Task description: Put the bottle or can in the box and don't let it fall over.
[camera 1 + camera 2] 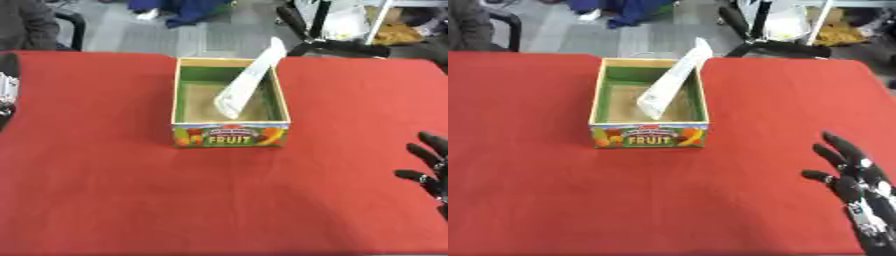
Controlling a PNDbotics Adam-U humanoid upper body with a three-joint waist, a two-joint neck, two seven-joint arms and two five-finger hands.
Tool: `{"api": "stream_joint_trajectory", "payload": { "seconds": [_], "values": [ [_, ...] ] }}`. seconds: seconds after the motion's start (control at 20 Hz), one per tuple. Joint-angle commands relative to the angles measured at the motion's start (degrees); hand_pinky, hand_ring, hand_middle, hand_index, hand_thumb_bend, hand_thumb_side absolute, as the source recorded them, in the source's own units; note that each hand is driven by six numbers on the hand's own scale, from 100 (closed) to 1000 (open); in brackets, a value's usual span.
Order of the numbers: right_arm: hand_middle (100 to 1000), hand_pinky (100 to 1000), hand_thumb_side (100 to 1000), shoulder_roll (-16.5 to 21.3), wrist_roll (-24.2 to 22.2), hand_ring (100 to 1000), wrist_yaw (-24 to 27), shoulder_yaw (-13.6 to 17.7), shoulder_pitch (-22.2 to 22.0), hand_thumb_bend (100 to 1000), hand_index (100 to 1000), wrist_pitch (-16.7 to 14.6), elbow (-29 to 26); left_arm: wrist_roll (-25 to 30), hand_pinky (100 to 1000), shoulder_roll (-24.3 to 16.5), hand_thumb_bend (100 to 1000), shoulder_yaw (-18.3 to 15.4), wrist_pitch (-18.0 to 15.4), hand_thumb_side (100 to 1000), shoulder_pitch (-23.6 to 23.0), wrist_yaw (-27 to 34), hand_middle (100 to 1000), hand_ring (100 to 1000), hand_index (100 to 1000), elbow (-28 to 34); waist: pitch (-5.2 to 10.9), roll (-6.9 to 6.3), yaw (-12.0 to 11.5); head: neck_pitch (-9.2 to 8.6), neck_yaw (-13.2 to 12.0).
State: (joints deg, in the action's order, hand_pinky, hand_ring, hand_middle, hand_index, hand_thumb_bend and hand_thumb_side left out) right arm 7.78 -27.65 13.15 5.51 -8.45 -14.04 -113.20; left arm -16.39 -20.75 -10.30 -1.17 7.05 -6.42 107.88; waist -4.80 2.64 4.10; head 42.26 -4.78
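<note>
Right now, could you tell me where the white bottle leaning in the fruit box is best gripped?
Probably the upper end of the white bottle, which sticks out above the box rim at its far right corner. Come from above right with the right hand; the box walls block its lower end.

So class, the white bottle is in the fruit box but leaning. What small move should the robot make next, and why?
Probably bring the right hand, now open and idle at the lower right, up toward the white bottle. The bottle sits inside the fruit box but tilts, its top resting over the far right rim, so it likely needs setting upright.
</note>
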Motion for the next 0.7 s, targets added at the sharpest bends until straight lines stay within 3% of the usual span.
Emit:
{"api": "stream_joint_trajectory", "payload": {
  "seconds": [0.05, 0.7],
  "values": [
    [1000, 787, 547, 0.52, -0.32, 1000, 0.35, -0.21, 0.23, 100, 973, -0.18, -0.93, -0.72, 696, 1.17, 361, -0.80, -0.44, 617, 0.84, 0.30, 527, 607, 740, -0.76, 0.73, -0.08, -0.15, 0.22, -0.33],
    [1000, 787, 548, 0.26, -0.40, 1000, 0.45, -0.06, 0.49, 100, 974, -0.14, -0.88, -0.12, 697, 2.22, 356, -0.47, -0.20, 626, 0.37, -0.06, 525, 606, 738, -2.02, 0.67, 0.02, -0.36, 0.46, 0.37]
  ]
}}
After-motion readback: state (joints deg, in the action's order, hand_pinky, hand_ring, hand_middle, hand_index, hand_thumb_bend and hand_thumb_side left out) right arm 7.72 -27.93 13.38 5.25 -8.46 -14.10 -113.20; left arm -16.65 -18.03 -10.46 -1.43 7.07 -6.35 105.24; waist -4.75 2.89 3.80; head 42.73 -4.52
